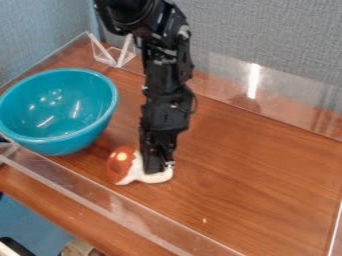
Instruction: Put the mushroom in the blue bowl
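Note:
The mushroom (126,166) lies on its side on the wooden table, orange-brown cap toward the left, cream stem toward the right. My gripper (155,166) comes down from above on the black arm and is shut on the stem, its fingertips hiding part of it. The blue bowl (54,110) stands at the left of the table, a short way up and left of the mushroom, and holds nothing.
A clear acrylic wall (80,205) runs along the table's front edge, another (287,88) along the back right. A white wire stand (104,48) sits at the back left. Bare wood (254,180) stretches to the right of the arm.

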Controlling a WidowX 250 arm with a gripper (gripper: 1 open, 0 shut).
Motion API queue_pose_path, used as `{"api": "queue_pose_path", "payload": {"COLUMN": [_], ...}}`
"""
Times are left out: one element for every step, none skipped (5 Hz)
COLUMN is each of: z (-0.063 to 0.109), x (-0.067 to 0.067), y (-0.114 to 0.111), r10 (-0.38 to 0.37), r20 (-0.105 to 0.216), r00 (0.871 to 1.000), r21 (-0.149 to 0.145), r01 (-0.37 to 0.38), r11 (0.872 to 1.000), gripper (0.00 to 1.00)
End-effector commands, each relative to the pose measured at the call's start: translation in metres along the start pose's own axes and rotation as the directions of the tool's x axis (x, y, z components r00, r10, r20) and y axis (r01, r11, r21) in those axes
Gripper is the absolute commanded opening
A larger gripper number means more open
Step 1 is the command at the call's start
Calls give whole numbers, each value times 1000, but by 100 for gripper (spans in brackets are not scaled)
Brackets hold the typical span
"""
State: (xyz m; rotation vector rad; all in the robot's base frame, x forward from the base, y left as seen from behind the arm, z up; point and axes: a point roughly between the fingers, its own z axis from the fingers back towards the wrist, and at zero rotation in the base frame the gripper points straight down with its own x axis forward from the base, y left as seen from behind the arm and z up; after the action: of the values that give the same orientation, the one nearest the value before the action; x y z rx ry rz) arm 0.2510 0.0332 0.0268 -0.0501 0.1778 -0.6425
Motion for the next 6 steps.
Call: {"api": "queue_pose_path", "payload": {"z": [15, 22, 33, 42, 50, 58], "x": [-8, -13, -18, -22, -25, -27], "y": [7, 7, 8, 9, 11, 15], "r10": [43, 76, 136, 142, 150, 161], "r20": [36, 42, 59, 69, 79, 90], "r00": [998, 996, 989, 987, 986, 983], "r21": [24, 25, 22, 29, 37, 44], "r01": [-43, -77, -137, -145, -153, -166], "r11": [999, 997, 990, 989, 988, 985], "gripper": [0, 0, 0, 0, 0, 0]}}
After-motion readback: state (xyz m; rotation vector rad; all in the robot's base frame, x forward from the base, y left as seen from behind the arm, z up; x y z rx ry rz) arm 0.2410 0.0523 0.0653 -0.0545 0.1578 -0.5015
